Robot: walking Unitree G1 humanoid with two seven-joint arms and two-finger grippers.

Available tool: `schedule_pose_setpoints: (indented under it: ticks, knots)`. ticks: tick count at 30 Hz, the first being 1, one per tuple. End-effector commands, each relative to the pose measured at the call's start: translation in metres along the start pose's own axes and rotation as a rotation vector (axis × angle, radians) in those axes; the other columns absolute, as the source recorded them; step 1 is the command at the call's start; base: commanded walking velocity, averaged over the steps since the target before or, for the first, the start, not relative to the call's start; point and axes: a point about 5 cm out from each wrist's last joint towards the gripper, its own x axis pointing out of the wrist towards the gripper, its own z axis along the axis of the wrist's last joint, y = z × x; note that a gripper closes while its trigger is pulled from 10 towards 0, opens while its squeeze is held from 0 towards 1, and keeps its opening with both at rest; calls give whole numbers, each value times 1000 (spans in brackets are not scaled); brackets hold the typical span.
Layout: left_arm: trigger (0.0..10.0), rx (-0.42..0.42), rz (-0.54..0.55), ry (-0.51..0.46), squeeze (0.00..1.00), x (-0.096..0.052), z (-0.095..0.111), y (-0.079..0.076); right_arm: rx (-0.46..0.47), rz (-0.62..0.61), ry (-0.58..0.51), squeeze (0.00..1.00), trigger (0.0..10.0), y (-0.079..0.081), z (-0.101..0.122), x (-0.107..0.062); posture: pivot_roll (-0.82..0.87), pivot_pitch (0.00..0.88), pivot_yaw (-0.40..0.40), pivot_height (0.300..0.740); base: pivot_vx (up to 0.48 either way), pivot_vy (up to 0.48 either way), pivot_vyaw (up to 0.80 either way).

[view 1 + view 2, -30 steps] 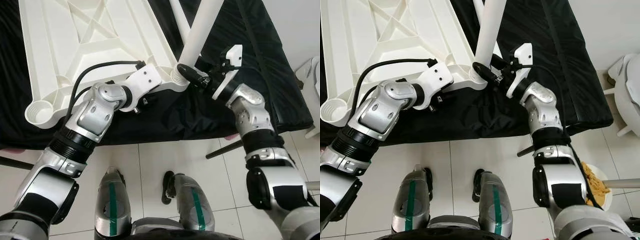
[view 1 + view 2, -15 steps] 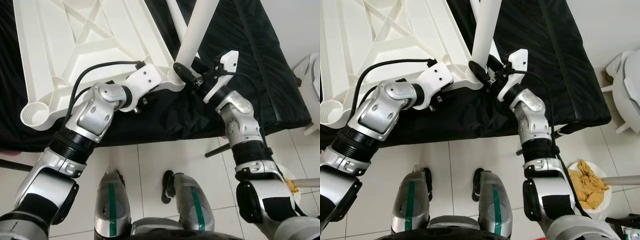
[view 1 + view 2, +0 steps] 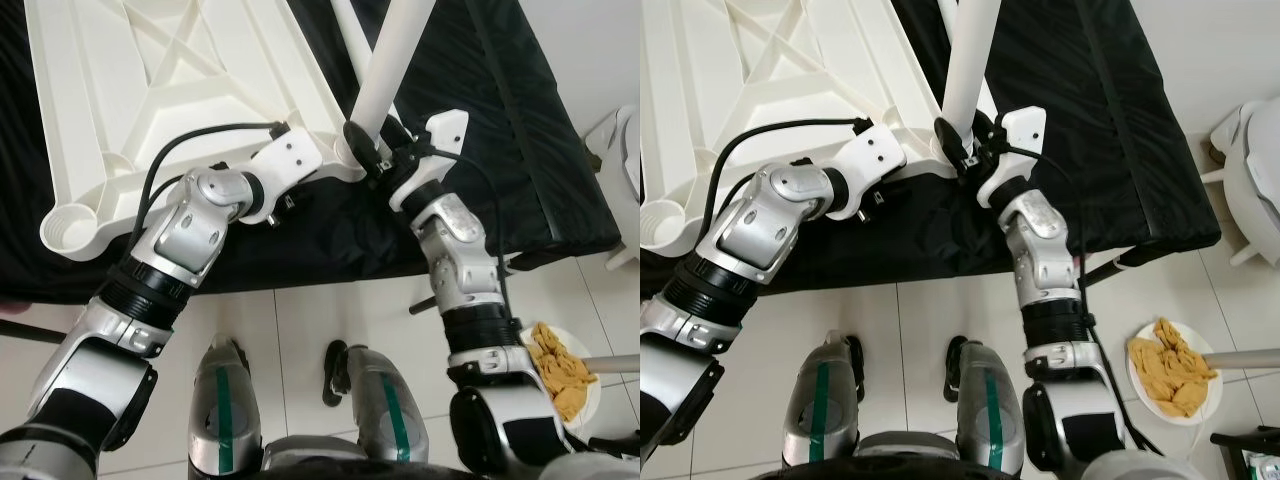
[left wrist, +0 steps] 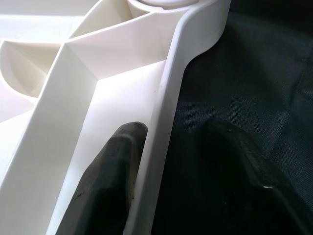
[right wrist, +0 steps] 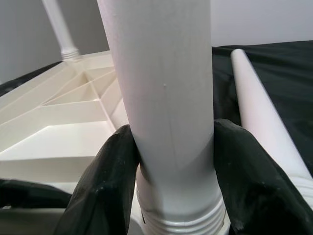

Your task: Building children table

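White plastic dominates: the upside-down tabletop (image 3: 170,90) lies ribs-up on the black-draped desk (image 3: 520,150), its near corner socket (image 3: 350,160) close to the desk's edge. A white leg (image 3: 390,60) stands tilted in that socket, its threaded end just entering. The right tool (image 5: 168,161) is clenched around the leg low down, just above the thread. The left tool (image 4: 171,161) straddles the tabletop's rim, one finger inside the rib, one outside; it looks pinched on, though I can't be sure it's tight. If the leg goes in at this lean the thread may cross and jam; if the rim hold slips, the tabletop could turn with the leg or slide off the desk's edge
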Motion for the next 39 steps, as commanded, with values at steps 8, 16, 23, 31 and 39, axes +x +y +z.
schedule_pose_setpoints:
  ticks: [8, 16, 23, 31, 39]
  knots:
    - [10000, 15, -23, -13, 0, 1, 2, -8, -66, -214, -35, 0, 10000, 8, 11, 3, 33, 82, -85, 740, 0, 0, 0]
    - [10000, 7, -20, -15, 0, 1, 2, -8, -77, -326, 1, 0, 10000, 16, 4, 0, 30, 92, -83, 740, 0, 0, 0]
    - [10000, 7, -20, -16, 0, 1, 3, -8, -77, -318, 12, 0, 10000, 16, 5, -3, 21, 98, -84, 740, 0, 0, 0]
    - [10000, 8, -20, -19, 0, 2, 3, -9, -49, -279, 46, 1000, 10000, 18, 1, -3, 20, 97, -89, 740, 0, 0, 0]
    - [10000, 4, -17, -22, 0, 2, 4, -8, -37, -192, 47, 1000, 10000, 27, 0, -5, 20, 95, -86, 740, 0, 0, 0]
